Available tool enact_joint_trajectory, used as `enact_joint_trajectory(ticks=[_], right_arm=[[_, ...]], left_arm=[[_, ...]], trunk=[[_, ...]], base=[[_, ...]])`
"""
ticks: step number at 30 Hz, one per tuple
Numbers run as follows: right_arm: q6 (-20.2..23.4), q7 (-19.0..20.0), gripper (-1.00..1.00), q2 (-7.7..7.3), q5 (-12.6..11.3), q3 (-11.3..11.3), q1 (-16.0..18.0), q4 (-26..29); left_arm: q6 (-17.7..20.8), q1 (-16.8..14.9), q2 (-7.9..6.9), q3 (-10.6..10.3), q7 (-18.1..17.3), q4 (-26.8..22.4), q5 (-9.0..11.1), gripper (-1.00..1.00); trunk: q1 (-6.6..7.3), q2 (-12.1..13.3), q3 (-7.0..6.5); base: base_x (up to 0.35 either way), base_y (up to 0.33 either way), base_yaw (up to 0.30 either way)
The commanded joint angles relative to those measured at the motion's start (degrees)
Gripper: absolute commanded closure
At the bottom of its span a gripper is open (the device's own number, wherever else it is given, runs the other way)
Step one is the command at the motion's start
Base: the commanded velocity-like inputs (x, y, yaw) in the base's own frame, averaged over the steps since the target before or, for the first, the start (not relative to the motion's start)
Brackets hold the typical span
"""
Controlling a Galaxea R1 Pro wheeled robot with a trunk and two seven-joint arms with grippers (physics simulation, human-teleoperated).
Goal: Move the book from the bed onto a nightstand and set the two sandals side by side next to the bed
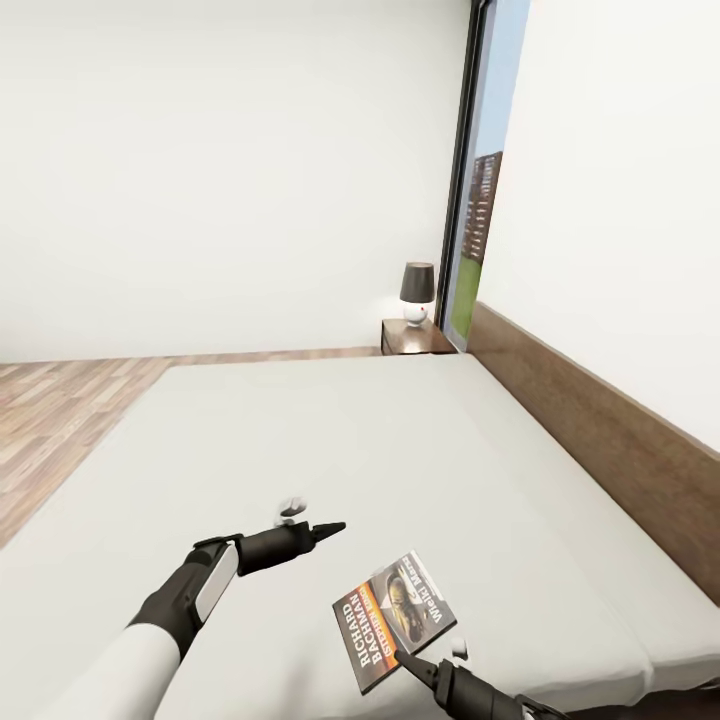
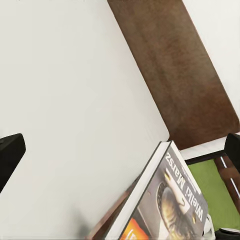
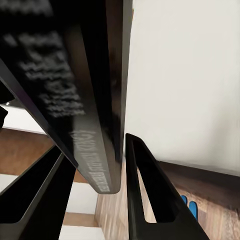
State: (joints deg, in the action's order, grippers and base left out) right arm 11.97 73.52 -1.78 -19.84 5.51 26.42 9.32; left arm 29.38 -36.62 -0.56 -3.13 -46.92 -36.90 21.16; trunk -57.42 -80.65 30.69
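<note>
1. The book [image 1: 393,618] is over the near part of the bed [image 1: 400,440], close to its front edge. Its cover faces up and is tilted, with the lower corner at the right gripper [image 1: 408,662]. It looks lifted a little off the mattress rather than lying flat, which suits carrying it away.

2. The right gripper is pinching the book. In the right wrist view the dark spine [image 3: 85,100] runs between the two black fingers [image 3: 145,195], which are pressed against it. An edge grip like this holds a thin paperback, but I judge it may swing or slip if the arm moves fast.

3. The left gripper [image 1: 325,527] hovers above the mattress, apart from the book and to its left. It holds nothing. In the left wrist view its fingertips sit far apart, so it is spread, perhaps kept ready as a support.

4. The headboard [image 1: 600,430] runs along the right side of the bed.

5. The nightstand [image 1: 412,340] stands at the far corner, beside the window [image 1: 480,200], with a lamp [image 1: 417,293] on top. It is well away from the book, so the robot will probably have to travel around the bed. The free space on top beside the lamp looks small.

6. The book step is under way; no sandals can be placed from here.
</note>
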Motion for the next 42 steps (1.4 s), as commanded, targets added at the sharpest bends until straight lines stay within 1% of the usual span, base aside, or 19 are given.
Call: enact_joint_trajectory(ticks=[1,12,16,26,28,29,31,33,38,39,40,42], right_arm=[[0.60,0.22,1.00,0.02,0.25,0.47,0.03,0.00],[0.54,0.39,1.00,-0.05,0.21,0.66,0.03,0.06],[0.59,0.65,1.00,-0.31,0.06,0.72,0.03,0.08],[0.69,0.84,1.00,-0.94,-0.28,0.58,0.03,-0.65],[0.69,0.83,1.00,-2.03,-0.33,0.42,0.03,-0.84],[0.69,0.83,1.00,-2.34,-0.36,0.39,0.03,-0.86],[0.69,0.89,1.00,-3.48,-0.43,0.39,0.03,-0.92],[0.69,1.49,1.00,-4.11,-0.46,0.38,0.03,-0.98],[0.69,2.31,1.00,-4.55,-0.46,0.41,-0.02,-1.20],[0.69,2.31,1.00,-4.55,-0.46,0.41,-0.02,-1.20],[0.69,2.39,1.00,-4.82,-0.46,0.39,-0.02,-1.22],[0.69,2.40,1.00,-4.87,-0.46,0.39,0.00,-1.23]], left_arm=[[0.41,-0.03,-0.06,-0.21,0.13,1.10,0.46,-1.00],[0.25,-0.03,-0.12,-0.19,0.18,2.25,0.43,-1.00],[0.17,-0.03,-0.28,-0.14,0.17,3.62,0.26,-1.00],[-0.20,-0.03,-0.41,-0.16,0.14,4.02,0.13,-1.00],[-1.23,-0.03,-0.56,-0.14,0.10,4.07,0.12,-1.00],[-1.57,-0.03,-0.67,-0.15,0.10,4.08,0.12,-1.00],[-2.89,-0.03,-1.54,-0.19,0.06,4.12,0.16,-1.00],[-3.53,-0.03,-2.35,-0.18,-0.03,4.19,0.20,-1.00],[-4.63,-0.03,-4.39,-0.14,-0.28,8.34,0.24,-1.00],[-4.63,-0.03,-4.39,-0.14,-0.28,8.34,0.24,-1.00],[-4.95,-0.03,-4.86,-0.14,-1.15,9.11,0.28,-1.00],[-4.98,-0.03,-4.90,-0.13,-1.24,9.18,0.28,-1.00]], trunk=[[0.00,-0.03,0.06],[0.00,-0.03,0.06],[0.00,-0.03,0.06],[2.20,3.98,-1.74],[2.64,4.78,-2.10],[2.86,5.18,-2.28],[3.30,5.98,-2.64],[3.52,6.39,-2.82],[3.52,6.39,-2.82],[3.52,6.39,-2.82],[3.52,6.39,-2.82],[3.52,6.39,-2.82]], base=[[0.000,0.000,0.000],[0.000,0.000,0.000],[0.000,0.000,0.000],[0.000,0.000,0.000],[0.000,0.000,0.000],[0.000,0.000,0.000],[0.000,0.000,0.000],[0.000,0.000,0.000],[0.000,0.000,0.000],[0.000,0.000,0.000],[0.000,0.000,0.000],[0.000,0.000,0.000]])
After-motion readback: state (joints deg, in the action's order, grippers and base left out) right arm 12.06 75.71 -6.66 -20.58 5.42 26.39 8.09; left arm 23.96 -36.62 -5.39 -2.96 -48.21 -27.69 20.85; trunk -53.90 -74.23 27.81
